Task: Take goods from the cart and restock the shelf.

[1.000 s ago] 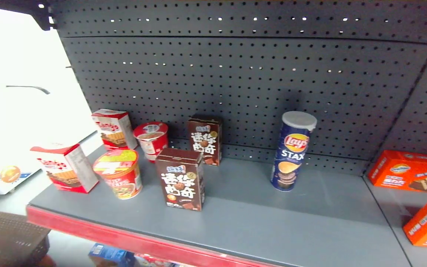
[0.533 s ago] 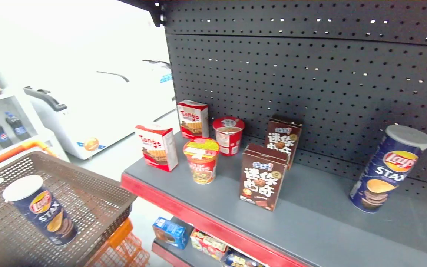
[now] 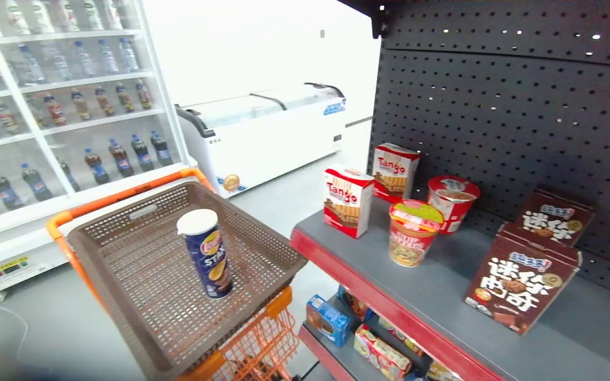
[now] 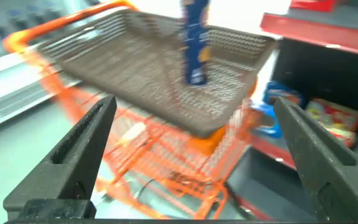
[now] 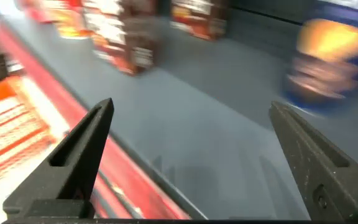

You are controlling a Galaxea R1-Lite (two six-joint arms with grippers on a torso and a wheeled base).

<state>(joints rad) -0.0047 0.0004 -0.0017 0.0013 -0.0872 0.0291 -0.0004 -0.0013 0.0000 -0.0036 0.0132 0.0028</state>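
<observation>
A blue chips can (image 3: 207, 254) with a white lid stands upright in the brown basket (image 3: 125, 248) of the orange cart (image 3: 119, 197). The grey shelf (image 3: 389, 286) with a red front edge carries two red-and-white wafer boxes (image 3: 347, 201), two noodle cups (image 3: 411, 232) and two brown cookie boxes (image 3: 522, 283). My left gripper (image 4: 194, 106) hangs open below and in front of the cart basket (image 4: 135, 68), with the blue can (image 4: 194, 43) beyond it. My right gripper (image 5: 191, 106) is open over the shelf board (image 5: 216, 143), near a brown box (image 5: 129, 43) and a second blue can (image 5: 322, 62).
A white chest freezer (image 3: 268, 132) and a glass-door drinks cooler (image 3: 56, 111) stand behind the cart. A lower shelf (image 3: 337, 338) holds small packs. The black pegboard (image 3: 495, 106) backs the shelf. Open floor lies between cart and freezer.
The head camera has swung left, so the shelf slid to the right and the cart with its can came fully into view. The goods themselves have not moved.
</observation>
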